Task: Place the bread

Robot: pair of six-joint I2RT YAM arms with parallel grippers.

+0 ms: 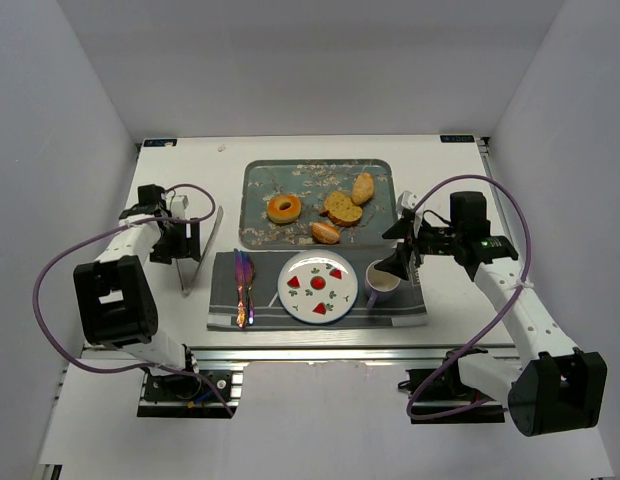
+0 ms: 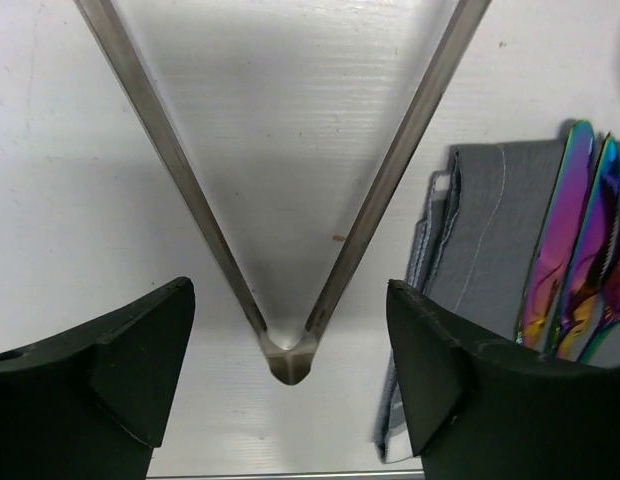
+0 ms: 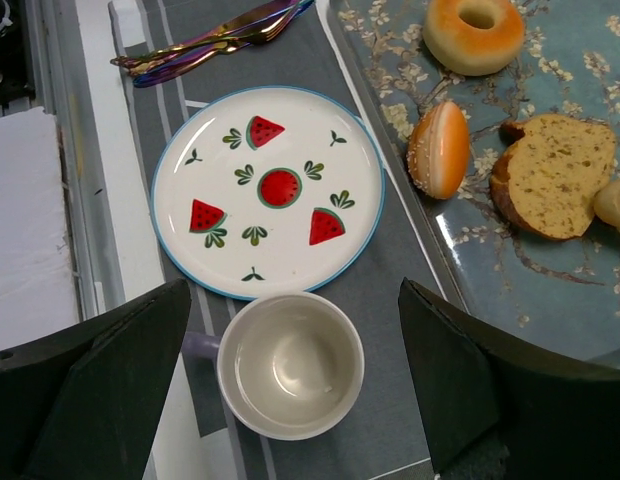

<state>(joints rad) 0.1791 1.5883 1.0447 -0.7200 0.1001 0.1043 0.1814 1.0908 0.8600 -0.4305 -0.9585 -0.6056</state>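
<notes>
Well left of the watermelon-patterned plate (image 1: 317, 287), the left gripper (image 2: 290, 350) is shown with fingers spread apart either side of the hinged end of metal tongs (image 2: 180, 170) lying on the table (image 2: 70, 200), nothing clamped. The bread (image 1: 284, 208), a golden ring with no long axis, is set flat on the tray (image 1: 255, 180) just beyond the plate and slightly to its left, so it is reached rightward and forward from the left gripper. Just right of the plate, the right gripper (image 3: 295, 380) is held spread over an empty cup (image 3: 280, 330), judged about as far from the bread.
</notes>
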